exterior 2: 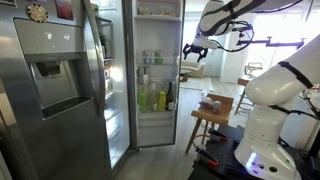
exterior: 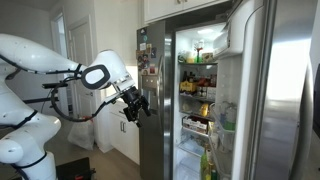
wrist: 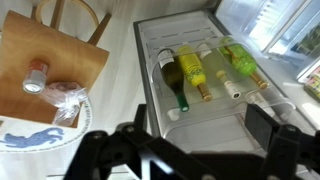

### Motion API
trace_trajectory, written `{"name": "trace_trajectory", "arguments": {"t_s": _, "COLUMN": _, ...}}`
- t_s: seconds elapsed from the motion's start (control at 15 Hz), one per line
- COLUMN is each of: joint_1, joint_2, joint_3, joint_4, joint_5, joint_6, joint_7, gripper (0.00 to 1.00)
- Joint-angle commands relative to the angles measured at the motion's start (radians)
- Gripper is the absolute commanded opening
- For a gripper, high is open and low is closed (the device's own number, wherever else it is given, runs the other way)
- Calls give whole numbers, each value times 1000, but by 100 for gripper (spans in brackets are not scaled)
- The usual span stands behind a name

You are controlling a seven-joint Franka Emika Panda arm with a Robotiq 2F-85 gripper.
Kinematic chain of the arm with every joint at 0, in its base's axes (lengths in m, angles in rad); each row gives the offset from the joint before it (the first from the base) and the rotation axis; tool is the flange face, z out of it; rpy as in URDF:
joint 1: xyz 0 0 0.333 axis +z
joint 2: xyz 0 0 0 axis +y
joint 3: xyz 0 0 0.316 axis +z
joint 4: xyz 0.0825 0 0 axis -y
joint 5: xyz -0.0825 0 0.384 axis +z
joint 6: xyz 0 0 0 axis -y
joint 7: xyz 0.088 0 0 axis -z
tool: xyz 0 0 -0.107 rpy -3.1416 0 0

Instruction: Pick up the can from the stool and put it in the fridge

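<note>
The hand (wrist: 180, 150), wide and empty, hangs high right of the small reddish metal can (wrist: 37, 77), apparently upright on the square wooden stool (wrist: 70, 45).

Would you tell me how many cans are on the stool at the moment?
1: the can sits on the stool, beside a crumpled clear wrapper; none seems hidden.

Reddish can (wrist: 37, 76) on stool (wrist: 70, 45); fridge (exterior: 155, 120) open.
</note>
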Motion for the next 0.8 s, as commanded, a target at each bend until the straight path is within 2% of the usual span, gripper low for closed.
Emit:
{"name": "trace_trajectory", "arguments": {"t_s": 0.0, "joint_1": -105, "joint_2": 80, "joint_3": 38, "joint_4": 52, "joint_5": -78, "joint_6": 48, "joint_7": 137, "gripper": 100}}
{"name": "trace_trajectory", "arguments": {"t_s": 0.33, "joint_1": -191, "joint_2": 186, "joint_3": 38, "joint_4": 118, "joint_5": -209, "joint_6": 77, "joint_7": 307, "gripper": 100}}
{"name": "trace_trajectory", "arguments": {"t_s": 0.73, "joint_1": -229, "joint_2": 326, "joint_3": 0, "joint_4": 189, "joint_5": -374, "joint_6": 110, "joint_7": 487, "gripper": 100}}
